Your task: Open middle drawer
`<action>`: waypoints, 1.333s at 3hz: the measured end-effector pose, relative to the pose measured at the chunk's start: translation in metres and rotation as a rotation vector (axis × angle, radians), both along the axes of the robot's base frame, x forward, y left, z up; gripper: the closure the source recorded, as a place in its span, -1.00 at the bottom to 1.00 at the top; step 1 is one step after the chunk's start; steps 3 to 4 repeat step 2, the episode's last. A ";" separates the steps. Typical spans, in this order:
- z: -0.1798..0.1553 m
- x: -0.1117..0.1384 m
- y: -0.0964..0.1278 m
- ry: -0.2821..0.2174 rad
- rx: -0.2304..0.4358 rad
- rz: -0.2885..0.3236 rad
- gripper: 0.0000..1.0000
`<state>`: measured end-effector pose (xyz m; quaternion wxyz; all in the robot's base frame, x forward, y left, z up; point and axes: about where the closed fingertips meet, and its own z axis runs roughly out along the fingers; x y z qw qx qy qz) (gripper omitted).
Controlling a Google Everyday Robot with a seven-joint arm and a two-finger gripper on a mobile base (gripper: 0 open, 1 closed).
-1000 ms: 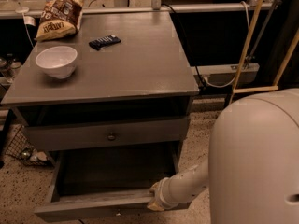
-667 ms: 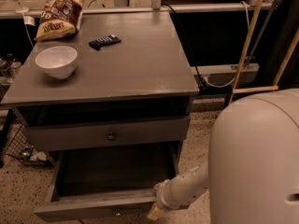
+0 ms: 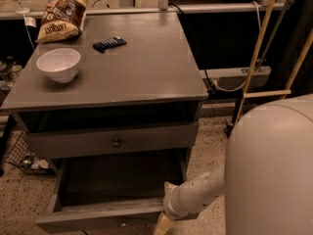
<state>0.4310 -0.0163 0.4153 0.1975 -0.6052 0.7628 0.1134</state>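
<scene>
Moved since a second ago: gripper (image 3: 164, 224), now a shade higher at the right end of the middle drawer (image 3: 93, 218), with a tan tip showing under the white cuff. We find the drawer itself about where it was.

1. Middle drawer: low grey wooden front, pulled well out of the cabinet (image 3: 146, 72), dark interior open to view. We make out a small dull knob (image 3: 123, 224) at the centre of the front, close to the bottom edge of the view.
2. Gripper: at the right end of that front, touching it or just beside it. It is spread wide and grips nothing.
3. Arm (image 3: 200, 192): white, reaching leftward from the robot's rounded body (image 3: 274, 170) at lower right.
4. Upper drawer (image 3: 73, 143): taller front, closed, round knob (image 3: 116, 143) at centre. We note a dark gap between it and the cabinet's top.
5. On the cabinet's top: white bowl (image 3: 58, 64) at left, chip bag (image 3: 61, 17) at the back left corner, small black bar (image 3: 109, 44) just right of the bag.
6. Speckled floor (image 3: 210, 146) to the right of the cabinet; wire basket (image 3: 19, 155) to its left.
</scene>
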 end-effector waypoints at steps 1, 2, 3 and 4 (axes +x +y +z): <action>0.031 0.003 0.002 -0.055 0.002 0.046 -1.00; 0.059 0.008 0.000 -0.114 0.017 0.075 -1.00; 0.059 0.008 0.000 -0.114 0.017 0.075 -1.00; 0.059 0.008 0.000 -0.114 0.017 0.075 -1.00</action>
